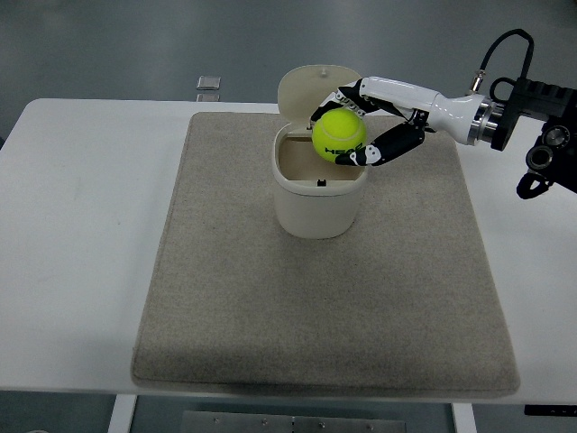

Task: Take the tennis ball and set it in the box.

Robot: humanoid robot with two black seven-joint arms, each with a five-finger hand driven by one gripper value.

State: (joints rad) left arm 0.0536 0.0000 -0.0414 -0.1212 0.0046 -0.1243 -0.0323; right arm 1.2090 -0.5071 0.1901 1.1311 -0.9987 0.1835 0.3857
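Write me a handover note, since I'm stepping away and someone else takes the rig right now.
Right hand: shut on the tennis ball, holding it above the box's opening.
Left hand: not in view.
Box: upright on the grey mat, lid flipped open at the back.
Done: ball picked up and carried over the box.
Left: lower if needed, open the fingers so the ball drops inside, then withdraw the arm.

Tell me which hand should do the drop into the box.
Right. The right hand already grips the tennis ball above the open box; opening its fingers should drop it in. The left arm is out of view.
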